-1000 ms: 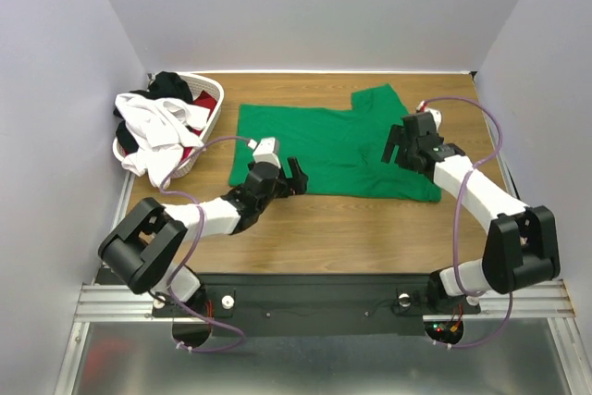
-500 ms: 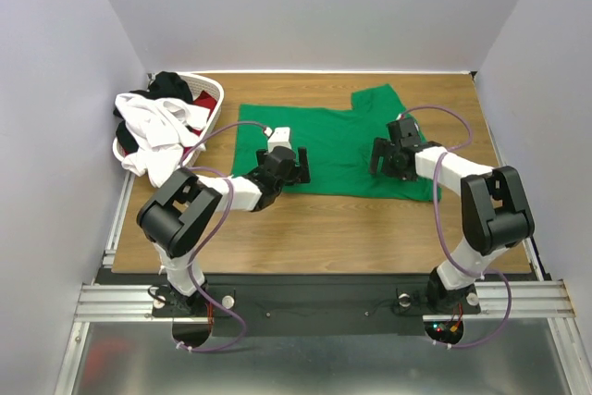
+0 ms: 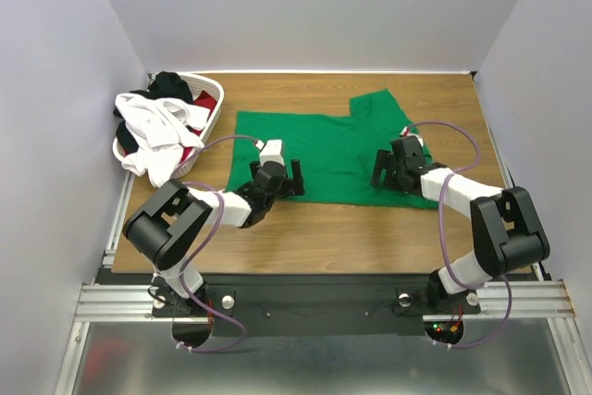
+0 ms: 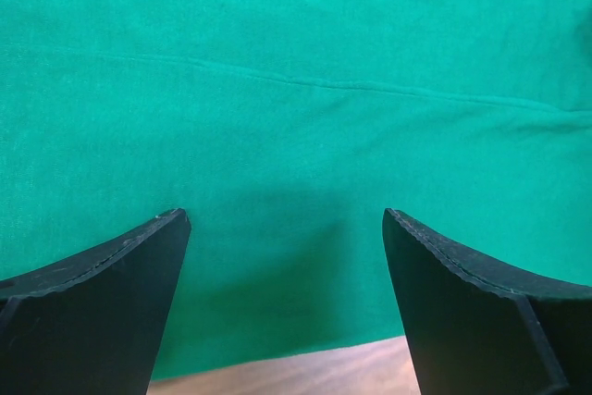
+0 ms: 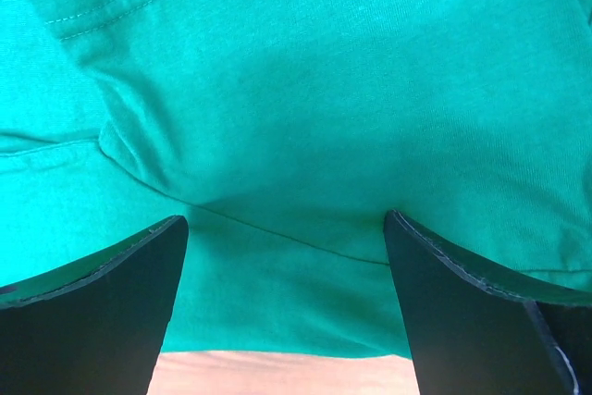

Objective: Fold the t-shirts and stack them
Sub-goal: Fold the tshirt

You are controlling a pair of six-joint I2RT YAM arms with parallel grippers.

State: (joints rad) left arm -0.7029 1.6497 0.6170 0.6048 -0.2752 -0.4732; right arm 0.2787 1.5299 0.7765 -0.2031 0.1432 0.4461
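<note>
The bright green t-shirt (image 3: 328, 150) lies spread on the wooden table, one sleeve sticking up at the back right. My left gripper (image 3: 285, 179) is open, low over the shirt's near left hem; green cloth (image 4: 296, 136) fills its view, with the hem edge between the fingers. My right gripper (image 3: 387, 171) is open, low over the near right part, above a fold of cloth (image 5: 305, 117) near the hem. White (image 3: 153, 131), black (image 3: 169, 85) and red (image 3: 205, 104) shirts are heaped in the basket at the back left.
The white lattice laundry basket (image 3: 215, 92) stands at the back left corner, the white shirt spilling over its near side. Bare wood table (image 3: 351, 233) runs along the front. Grey walls close in the left, back and right.
Both grippers have dropped and drawn toward the shirt's near hem. The left arm has pulled back a little; the shirt's near edge looks slightly shifted.
</note>
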